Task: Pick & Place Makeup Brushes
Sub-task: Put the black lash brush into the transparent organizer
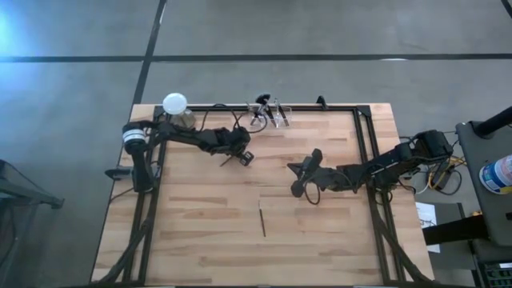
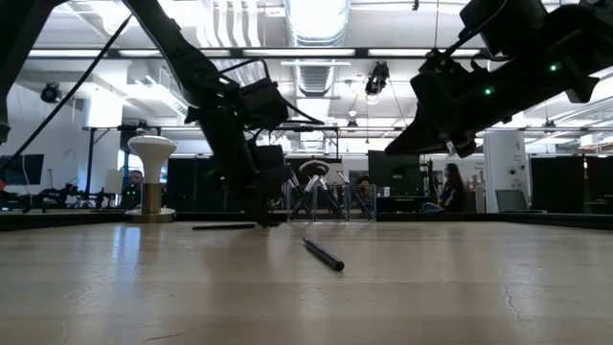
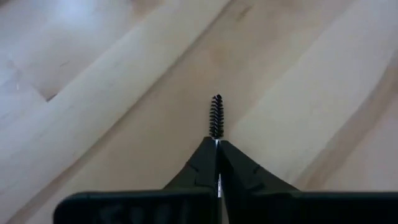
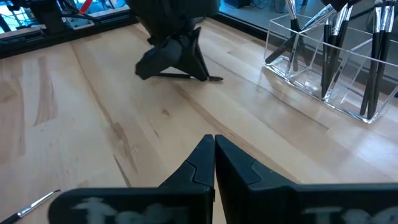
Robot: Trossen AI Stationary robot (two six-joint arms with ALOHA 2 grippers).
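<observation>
My left gripper is down at the tabletop in the far-left part, shut on a thin dark spoolie brush. My right gripper is shut, holds nothing and hovers above the middle of the table. One dark brush lies flat on the wood nearer the near edge. Several more brushes stand leaning in a clear organizer at the far edge. My left gripper pinches the spoolie brush between its two fingers, just behind the bristle head, which sticks out past the fingertips. The fingers come from above, across the brush. Its handle runs level at the tabletop; whether it rests on the wood I cannot tell.
A white ball-topped stand sits at the far-left corner. A dark frame runs around the table. Bare wood lies between the two grippers and along the near side. The dark brush shows in the right wrist view. People sit in the room behind.
</observation>
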